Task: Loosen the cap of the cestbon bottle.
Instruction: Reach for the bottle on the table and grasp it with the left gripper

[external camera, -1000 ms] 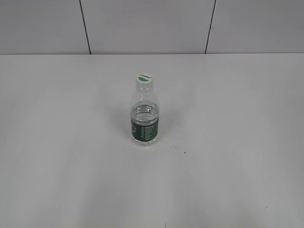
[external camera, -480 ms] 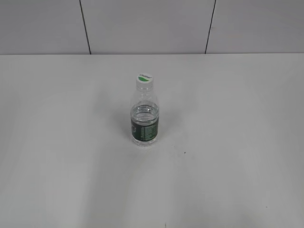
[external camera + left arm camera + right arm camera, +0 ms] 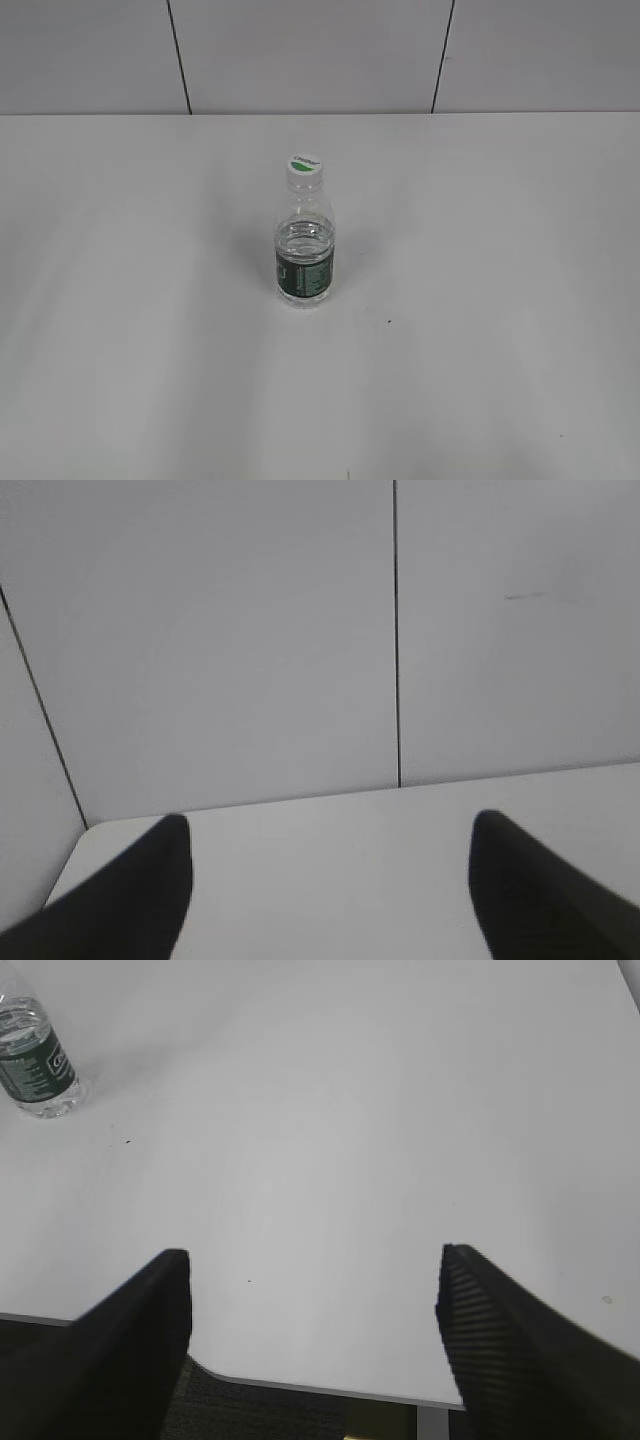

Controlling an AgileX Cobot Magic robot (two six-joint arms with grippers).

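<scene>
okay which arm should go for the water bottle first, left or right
Probably the left: it is already moving, while the right stays still. The right gripper is open and its camera already sees the cestbon bottle ahead to its left. The left gripper, also open, faces the wall, bottle out of its view.

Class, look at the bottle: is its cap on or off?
On. The white cap sits atop the upright bottle; whether it is tight or loosened cannot be told.

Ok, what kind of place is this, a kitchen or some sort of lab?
Most likely a lab test bench, not a kitchen: a bare white table, plain white wall panels behind it, and a lone cestbon bottle standing capped. Both grippers, left and right, are open above the tabletop.
</scene>
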